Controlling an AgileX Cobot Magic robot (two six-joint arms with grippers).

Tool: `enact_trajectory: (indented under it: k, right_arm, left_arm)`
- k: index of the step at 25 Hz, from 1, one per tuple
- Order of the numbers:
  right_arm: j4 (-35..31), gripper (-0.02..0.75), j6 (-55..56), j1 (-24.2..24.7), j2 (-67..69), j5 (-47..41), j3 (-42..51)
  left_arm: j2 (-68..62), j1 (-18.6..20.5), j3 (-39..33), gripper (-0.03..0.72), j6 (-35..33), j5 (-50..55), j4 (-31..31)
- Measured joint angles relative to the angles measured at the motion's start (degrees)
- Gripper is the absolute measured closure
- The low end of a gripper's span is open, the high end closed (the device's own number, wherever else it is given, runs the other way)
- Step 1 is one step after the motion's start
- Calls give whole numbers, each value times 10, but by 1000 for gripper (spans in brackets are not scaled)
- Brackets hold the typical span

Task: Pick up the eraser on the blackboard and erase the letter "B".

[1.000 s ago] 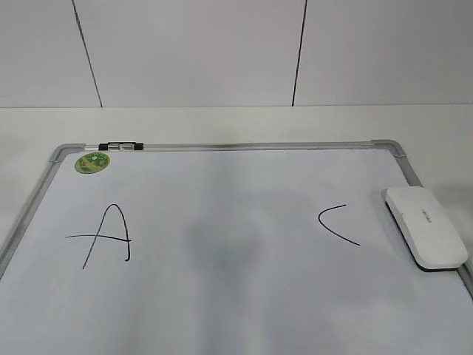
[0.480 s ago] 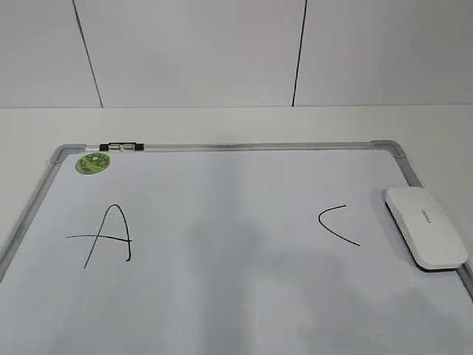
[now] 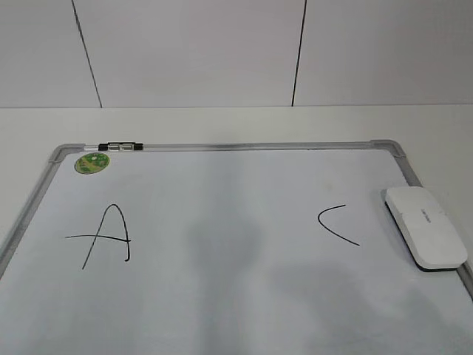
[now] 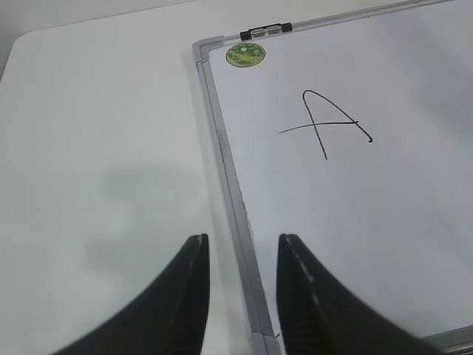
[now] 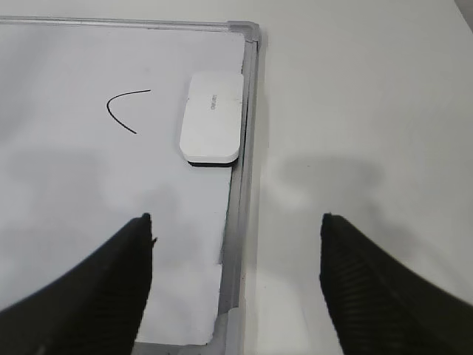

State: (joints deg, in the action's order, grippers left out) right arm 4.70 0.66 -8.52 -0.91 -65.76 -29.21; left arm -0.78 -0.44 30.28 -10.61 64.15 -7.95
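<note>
Right wrist view: my right fingers (image 5: 235, 296) hang spread wide with nothing between them, above the board's right frame rail.
Eraser: the eraser (image 5: 213, 126) lies flat at 12 o'clock from my right fingers, on the whiteboard (image 5: 89, 192), its long side just beside the right rail, felt face down.
Letter C: the "C" (image 5: 126, 109) sits at 9 o'clock from the eraser, apart from it.
Left wrist view: my left fingers (image 4: 242, 296) are parted by a narrow gap, holding nothing, straddling the board's left frame rail with the bare desk (image 4: 96, 148) on one side.
Letter A: the "A" (image 4: 325, 122) is at 1 o'clock from my left fingers, well apart.
Magnet: a round green magnet (image 4: 245, 53) sits at 12 o'clock, near the far left corner, just beside a black clip (image 4: 266, 30) on the top rail.
Exterior view: the stretch between "A" and "C" is blank; I see no strokes of the letter "B" there, only soft grey shadows.
</note>
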Motion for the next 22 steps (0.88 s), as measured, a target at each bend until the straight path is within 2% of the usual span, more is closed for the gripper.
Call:
enact_trajectory:
  k: [22]
  right_arm:
    - [2, 189, 0, 0, 0, 0, 3]
  left_arm:
    - [1, 0, -1, 462, 0, 0, 1]
